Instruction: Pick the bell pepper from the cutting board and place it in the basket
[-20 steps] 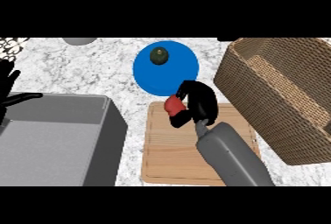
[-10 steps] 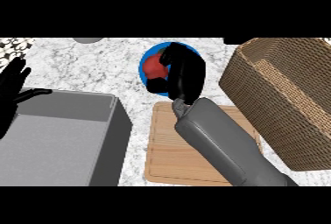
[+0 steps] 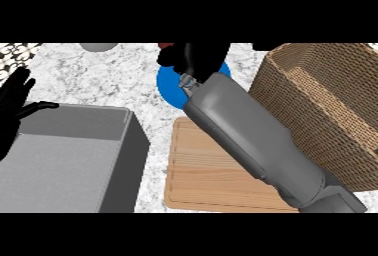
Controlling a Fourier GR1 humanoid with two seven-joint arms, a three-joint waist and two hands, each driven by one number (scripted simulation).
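Bell pepper sits off the cutting board, high over the blue plate. Fingers of the right hand curl round it; only a red sliver shows. Carry it right, clear the basket rim, then lower and release. Its long axis and heading cannot be told.

Right hand is solid black, and behind it runs a smooth, rounded grey forearm. Left hand is black as well.
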